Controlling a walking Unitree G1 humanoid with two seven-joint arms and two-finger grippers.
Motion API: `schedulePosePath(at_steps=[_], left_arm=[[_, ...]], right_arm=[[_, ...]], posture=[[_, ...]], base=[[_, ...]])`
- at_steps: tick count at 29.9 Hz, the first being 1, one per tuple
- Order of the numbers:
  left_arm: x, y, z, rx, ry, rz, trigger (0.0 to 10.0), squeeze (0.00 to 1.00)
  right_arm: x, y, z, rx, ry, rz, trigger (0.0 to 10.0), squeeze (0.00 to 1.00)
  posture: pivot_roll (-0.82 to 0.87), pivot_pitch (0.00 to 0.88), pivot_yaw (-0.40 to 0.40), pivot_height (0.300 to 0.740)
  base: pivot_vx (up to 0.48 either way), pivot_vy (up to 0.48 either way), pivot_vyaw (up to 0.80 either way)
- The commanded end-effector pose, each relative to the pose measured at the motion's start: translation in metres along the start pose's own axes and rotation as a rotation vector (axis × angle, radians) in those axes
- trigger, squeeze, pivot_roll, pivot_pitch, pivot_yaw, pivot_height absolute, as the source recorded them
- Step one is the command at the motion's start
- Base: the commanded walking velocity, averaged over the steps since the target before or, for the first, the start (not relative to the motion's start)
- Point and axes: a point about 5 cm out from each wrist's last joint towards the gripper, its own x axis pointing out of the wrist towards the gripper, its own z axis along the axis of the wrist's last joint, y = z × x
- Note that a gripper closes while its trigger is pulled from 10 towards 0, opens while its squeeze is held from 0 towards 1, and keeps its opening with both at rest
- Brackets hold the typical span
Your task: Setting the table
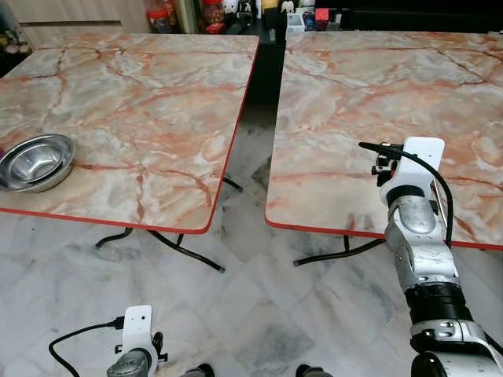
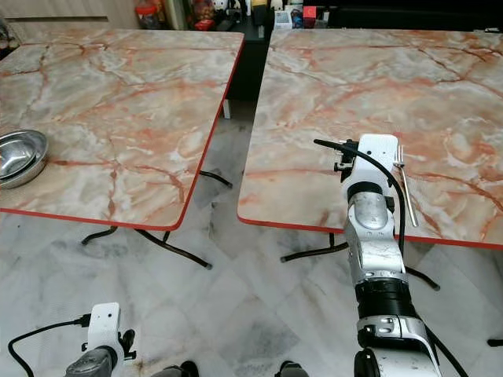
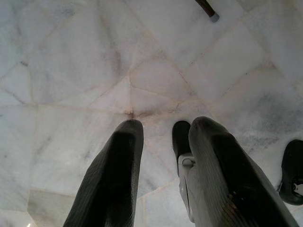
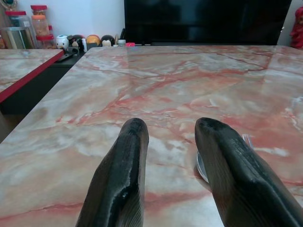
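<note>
Head views: fork (image 2: 405,185) flat on right table (image 2: 330,86), just beside raised right gripper (image 4: 170,137), tines pointing to far edge, handle toward near edge.
Right wrist: fingers apart, holding nothing.
Left wrist: left gripper (image 3: 163,132) low over floor (image 3: 71,56), fingers apart, holding nothing.

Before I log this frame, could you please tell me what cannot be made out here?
- Bowls: left eye view, cut by the frame edge; count unclear.
- Fork: right eye view, partly hidden by the right arm.
- Metal object: right wrist view, behind the right hand; unidentifiable.
- Shelf items: too small.
</note>
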Motion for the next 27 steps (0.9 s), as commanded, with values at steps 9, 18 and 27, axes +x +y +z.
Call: schedulePosePath(at_steps=[9, 18, 27], left_arm=[[-0.0015, 0.0035, -0.0071, -0.001, 0.027, 0.015, 10.0, 0.0], [-0.0012, 0.0033, -0.0067, 0.005, 0.029, 0.016, 10.0, 0.0], [-0.0013, 0.0047, -0.0075, -0.001, 0.037, 0.02, 10.0, 0.0]], right_arm=[[0.0025, 0.0043, 0.0015, 0.023, -0.002, 0.008, 10.0, 0.0], [0.0031, 0.0054, 0.0013, 0.023, 0.001, 0.009, 10.0, 0.0], [0.0022, 0.0094, -0.0017, 0.022, 0.017, 0.015, 10.0, 0.0]], posture=[[-0.09, 0.163, 0.055, 0.74], [-0.09, 0.168, 0.057, 0.74], [-0.09, 0.169, 0.057, 0.74]], base=[[0.0, -0.347, -0.38], [0.0, -0.03, 0.0], [0.0, 0.0, 0.0]])
